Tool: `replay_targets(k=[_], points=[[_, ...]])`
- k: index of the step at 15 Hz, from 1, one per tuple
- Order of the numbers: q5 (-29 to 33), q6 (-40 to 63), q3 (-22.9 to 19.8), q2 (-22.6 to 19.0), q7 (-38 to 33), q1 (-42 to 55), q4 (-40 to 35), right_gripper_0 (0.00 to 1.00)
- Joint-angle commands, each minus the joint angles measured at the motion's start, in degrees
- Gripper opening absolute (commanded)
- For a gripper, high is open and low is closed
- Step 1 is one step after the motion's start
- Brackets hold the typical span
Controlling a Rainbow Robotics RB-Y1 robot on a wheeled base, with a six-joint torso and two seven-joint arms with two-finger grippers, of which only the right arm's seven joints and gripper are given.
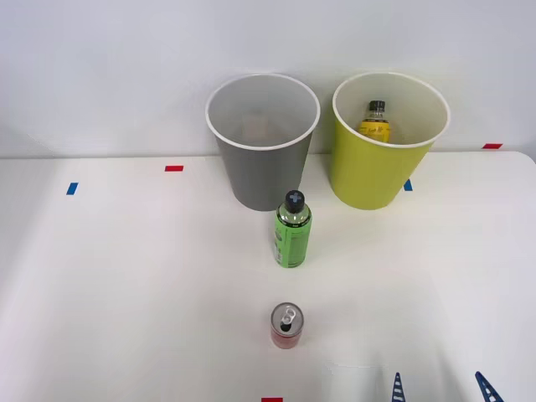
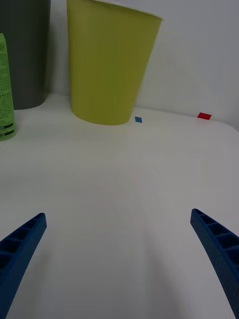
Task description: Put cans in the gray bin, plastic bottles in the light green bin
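Right pincer [image 2: 119, 264] low over table [image 2: 119, 189] — fingers spread, empty

Front view looks down from above; wrist view sits low, close, facing the light green bin [image 1: 390, 142] [image 2: 112, 60] both share.

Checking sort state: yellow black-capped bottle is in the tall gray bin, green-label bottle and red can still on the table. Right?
Not quite. The front view shows the yellow black-capped bottle inside the yellow-green bin, not the gray bin. Green-label bottle and red can stand on the table.
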Motion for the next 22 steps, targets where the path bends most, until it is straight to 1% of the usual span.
replay_targets(k=[1, 22], points=[[0.0, 0.0, 0.0, 0.0, 0.0, 0.0, 0.0, 1.00], [0.0, 0.0, 0.0, 0.0, 0.0, 0.0, 0.0, 1.00]])
